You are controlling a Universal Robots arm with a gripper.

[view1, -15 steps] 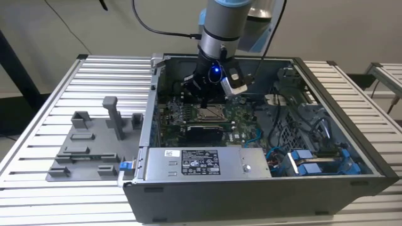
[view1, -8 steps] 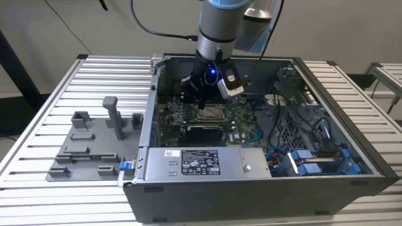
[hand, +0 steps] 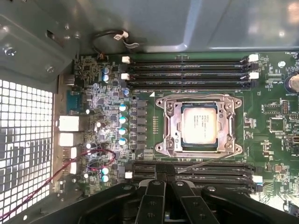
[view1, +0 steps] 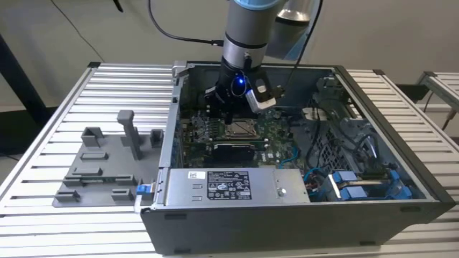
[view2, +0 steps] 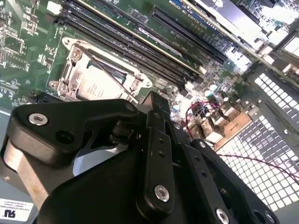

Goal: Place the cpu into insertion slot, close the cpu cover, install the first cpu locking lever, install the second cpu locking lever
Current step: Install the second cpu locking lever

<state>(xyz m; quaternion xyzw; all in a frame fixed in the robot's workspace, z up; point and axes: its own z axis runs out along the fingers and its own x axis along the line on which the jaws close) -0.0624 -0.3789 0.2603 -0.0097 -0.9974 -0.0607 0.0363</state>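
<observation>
Just beyond the tool (hand: 156, 179), the cpu (hand: 199, 125) sits in the insertion slot (hand: 161, 122), cpu cover (hand: 199, 99) down — levers seem the step in hand, needing a fine hooking push. Tool's grip: shut, whether on anything cannot tell.

The arm (view1: 244, 27) is a silver-grey tube with a lit blue light, a black cable trailing behind, and a black linkage gripper (view2: 156, 105) fastened with silver screws.
</observation>
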